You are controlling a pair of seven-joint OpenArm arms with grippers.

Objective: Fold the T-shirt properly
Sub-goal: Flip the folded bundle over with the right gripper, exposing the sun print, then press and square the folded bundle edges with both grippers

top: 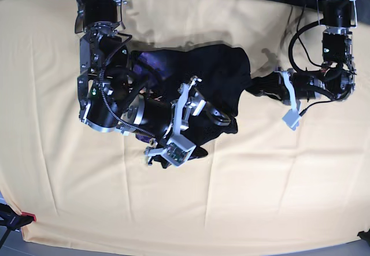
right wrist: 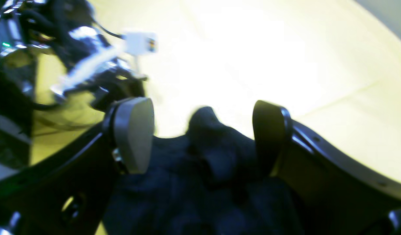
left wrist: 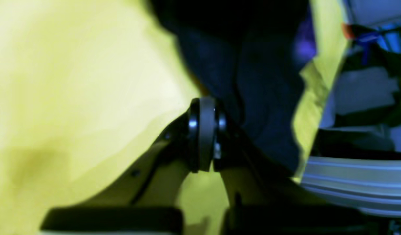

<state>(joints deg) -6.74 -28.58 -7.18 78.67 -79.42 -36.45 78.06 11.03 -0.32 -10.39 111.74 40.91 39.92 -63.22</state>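
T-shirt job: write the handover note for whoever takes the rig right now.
Left gripper: shut at the T-shirt's edge; whether cloth is pinched is unclear.
Right gripper: open, fingers either side of a raised bunch of cloth, not gripping.
T-shirt: lying mostly flat mid-table on the yellow cloth, partly under the right arm, a little purple showing.
Done: no neat fold visible.
Left: spread it fully flat, then fold.
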